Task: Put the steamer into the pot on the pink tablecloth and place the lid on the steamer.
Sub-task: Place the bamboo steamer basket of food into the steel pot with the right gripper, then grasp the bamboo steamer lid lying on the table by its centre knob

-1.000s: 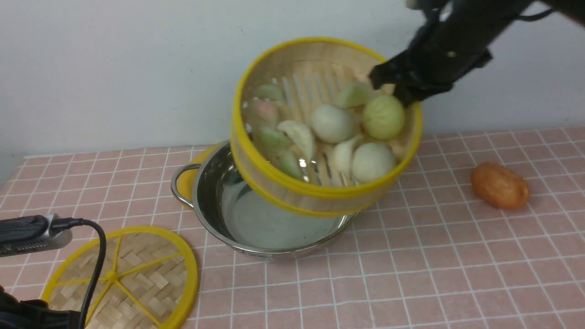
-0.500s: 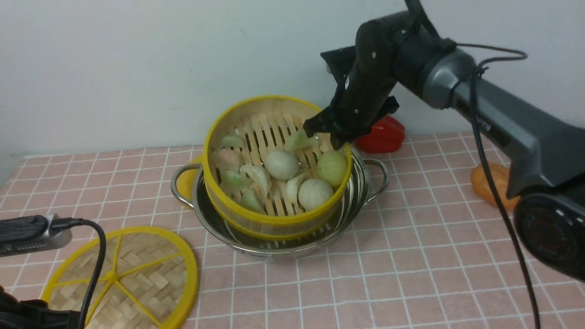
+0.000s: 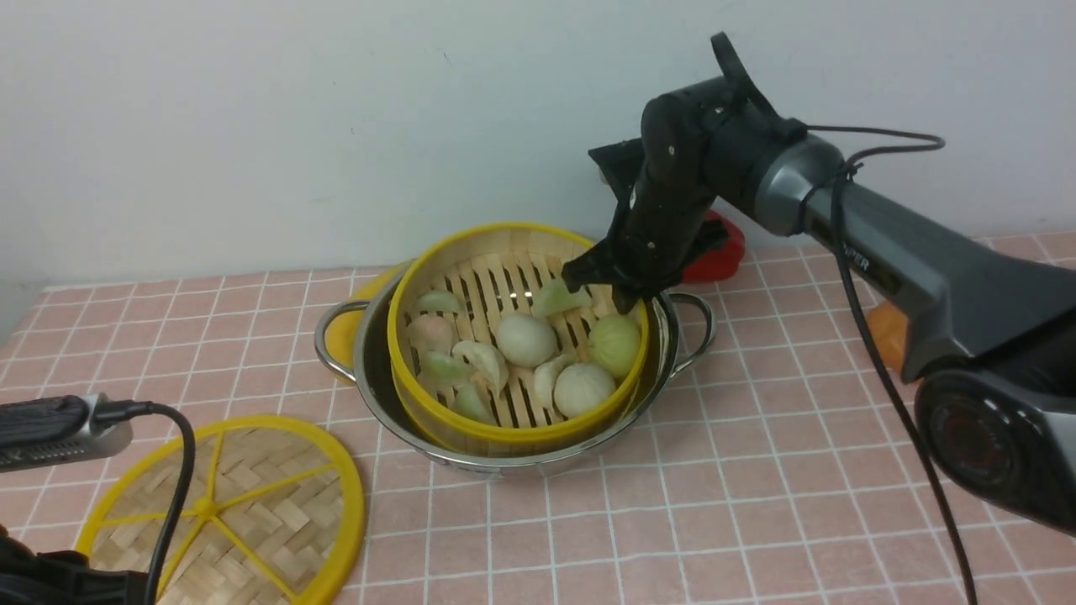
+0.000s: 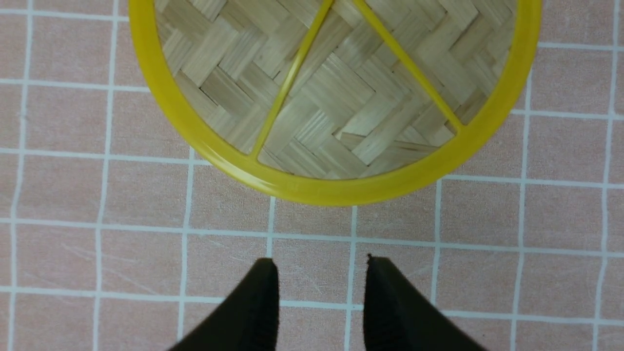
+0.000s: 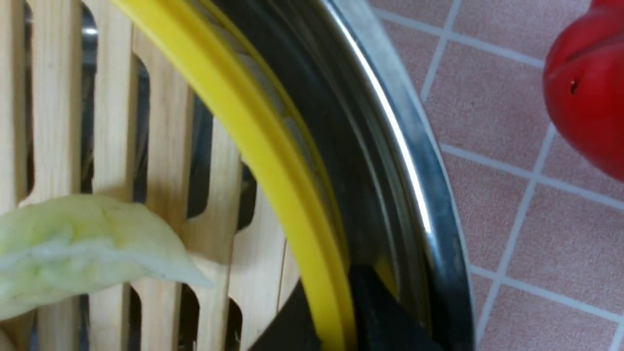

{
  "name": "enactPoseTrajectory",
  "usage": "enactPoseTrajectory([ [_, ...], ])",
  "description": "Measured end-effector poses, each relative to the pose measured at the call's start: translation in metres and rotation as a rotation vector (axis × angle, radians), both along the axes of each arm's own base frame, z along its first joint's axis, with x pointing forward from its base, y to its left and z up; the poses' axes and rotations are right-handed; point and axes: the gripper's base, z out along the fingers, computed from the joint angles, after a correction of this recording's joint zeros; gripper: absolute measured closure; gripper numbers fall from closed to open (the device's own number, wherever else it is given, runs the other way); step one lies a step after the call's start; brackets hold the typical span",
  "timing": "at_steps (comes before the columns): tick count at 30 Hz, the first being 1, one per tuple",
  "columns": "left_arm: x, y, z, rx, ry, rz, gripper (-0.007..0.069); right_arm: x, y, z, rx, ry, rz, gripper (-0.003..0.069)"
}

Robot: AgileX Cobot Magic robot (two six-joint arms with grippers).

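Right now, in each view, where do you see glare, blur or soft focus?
Front view: evenly lit, the right gripper and steamer sharp. Left wrist view: the lid weave crisp, no glare. Right wrist view: a bright glare streak along the pot rim; everything close and slightly soft.

The steamer (image 3: 496, 437) has pale, matt wooden slats and a bamboo wall bound by smooth, slightly glossy yellow rims that look like plastic, and the onions (image 3: 525, 339) in it have a dull, rubbery skin; the pot (image 3: 504, 464) is polished metal, mirror-bright along its rim. The pink tablecloth (image 3: 756, 504) looks matt, with a fine, faintly scuffed surface, and the lid (image 3: 227, 512) at the near left shows rough-grained woven bamboo strips under smooth yellow spokes. The red pepper (image 3: 723, 252) just behind the pot is glossy and smooth like plastic, while the right gripper (image 3: 605, 290) is matt black.
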Motion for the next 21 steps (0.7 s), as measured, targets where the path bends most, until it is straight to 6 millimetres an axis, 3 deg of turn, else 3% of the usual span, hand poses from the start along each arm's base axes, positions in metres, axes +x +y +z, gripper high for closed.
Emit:
enactPoseTrajectory([
  [3,0.0,0.0,0.0,0.0,-0.004,0.0,0.0382,0.0,0.001,0.002,0.018,-0.001,-0.008,0.0522],
  [9,0.005,0.0,0.002,0.005,-0.06,0.001,0.0382,0.0,0.002,0.011,0.035,-0.022,-0.009,0.0324],
  [12,0.007,0.001,0.004,0.008,-0.087,0.001,0.0382,-0.002,0.001,0.025,0.046,-0.047,-0.007,0.0251],
  [15,0.012,0.001,0.012,0.01,-0.114,0.001,0.0382,-0.007,-0.004,0.059,0.052,-0.114,0.009,0.02],
  [18,0.024,0.002,0.036,0.015,-0.17,0.001,0.0382,-0.02,-0.016,0.119,0.051,-0.244,0.01,0.0175],
  [19,0.025,0.002,0.038,0.015,-0.173,0.001,0.0382,-0.021,-0.017,0.123,0.048,-0.255,0.01,0.0174],
  [20,0.03,0.003,0.046,0.016,-0.184,0.001,0.0382,-0.027,-0.022,0.143,0.054,-0.296,0.008,0.0173],
  [21,0.036,0.003,0.057,0.017,-0.195,0.001,0.0382,-0.04,-0.03,0.176,0.066,-0.363,0.003,0.0171],
])
